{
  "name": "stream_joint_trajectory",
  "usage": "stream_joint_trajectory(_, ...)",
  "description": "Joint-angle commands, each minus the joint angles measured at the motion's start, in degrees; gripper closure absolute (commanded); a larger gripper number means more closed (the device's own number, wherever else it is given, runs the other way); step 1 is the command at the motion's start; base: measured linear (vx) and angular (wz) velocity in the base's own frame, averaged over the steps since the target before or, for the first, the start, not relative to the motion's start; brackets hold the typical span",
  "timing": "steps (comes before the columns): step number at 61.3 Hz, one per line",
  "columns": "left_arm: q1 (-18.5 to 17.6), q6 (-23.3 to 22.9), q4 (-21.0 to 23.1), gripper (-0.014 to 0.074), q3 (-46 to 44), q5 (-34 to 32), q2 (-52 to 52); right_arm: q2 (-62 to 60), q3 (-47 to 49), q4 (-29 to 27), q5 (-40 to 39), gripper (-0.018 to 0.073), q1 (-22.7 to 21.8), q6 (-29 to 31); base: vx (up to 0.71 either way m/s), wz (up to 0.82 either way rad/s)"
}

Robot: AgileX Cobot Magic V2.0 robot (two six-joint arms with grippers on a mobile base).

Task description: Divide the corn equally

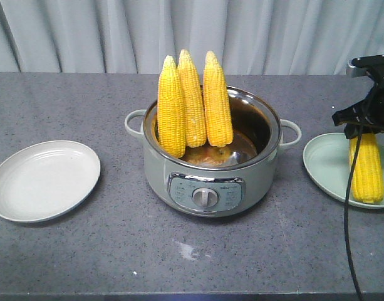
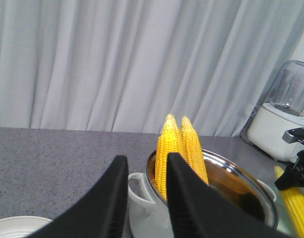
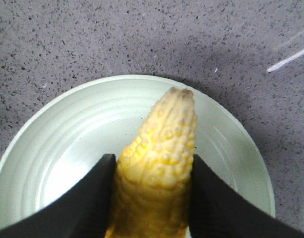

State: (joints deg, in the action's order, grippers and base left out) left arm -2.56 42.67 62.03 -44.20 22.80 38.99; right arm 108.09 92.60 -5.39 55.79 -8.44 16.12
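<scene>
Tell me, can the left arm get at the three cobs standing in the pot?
Probably yes. The left fingers are open, empty and facing the cobs, which stand above the pot's rim, no lid, nothing between. The right fingers grip a fourth cob off aside.

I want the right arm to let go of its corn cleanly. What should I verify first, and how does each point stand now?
1. The right gripper has a finger on each side of the held cob: ok.
2. Held cob is above the right plate, not the counter: ok.
3. Cob's lower end already rests on that plate: cannot tell.
4. Right plate carries nothing else in the way: ok.
5. Left gripper has nothing in it and is away from the right plate: ok.
6. The three cobs stand upright in the pot, and the left plate is bare for its share: ok.
</scene>
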Motion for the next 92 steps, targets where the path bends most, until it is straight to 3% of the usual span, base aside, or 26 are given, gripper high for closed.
stream_joint_trajectory(1,0.02,-0.08,1.84,0.0395,-2.01,-1.73,0.22,-2.42,1.7,-0.57,-1.49,0.0331,-0.34,0.52,0.0,0.0)
stream_joint_trajectory(15,0.02,-0.12,1.89,0.0395,-2.01,-1.73,0.22,-2.42,1.7,-0.37,-1.19,0.0111,-0.34,-0.52,0.0,0.0)
stream_joint_trajectory(28,0.02,-1.07,5.32,0.0395,-2.01,-0.04,0.22,-2.8,1.7,-0.36,-1.08,0.008,-0.34,-2.97,0.0,0.0)
stream_joint_trajectory(38,0.02,-1.05,6.16,0.0395,-2.01,-0.13,0.22,-7.68,1.7,-0.36,-3.13,0.0184,-0.34,-2.68,0.0,0.0)
stream_joint_trajectory(52,0.02,1.47,7.9,0.0395,-6.22,0.68,3.45,-22.13,1.7,-0.89,-3.33,0.0577,-0.34,-2.5,0.0,0.0)
stream_joint_trajectory(66,0.02,3.82,7.9,0.0395,-18.45,3.15,15.74,-34.97,1.7,-3.2,-1.33,0.0568,-0.34,-2.0,0.0,0.0)
stream_joint_trajectory(81,-0.85,3.88,7.85,0.0388,-38.54,14.95,35.22,-41.22,1.7,-3.4,-0.41,0.0568,-0.34,-2.0,0.0,0.0)
stream_joint_trajectory(86,-1.57,3.88,7.78,0.0346,-45.88,19.31,42.04,-41.59,1.7,-3.4,-0.29,0.0568,-0.34,-2.06,0.0,0.0)
stream_joint_trajectory(92,-2.37,3.29,7.86,0.0237,-53.01,24.1,48.98,-41.59,1.7,-3.4,0.42,0.0568,-0.34,-2.06,0.0,0.0)
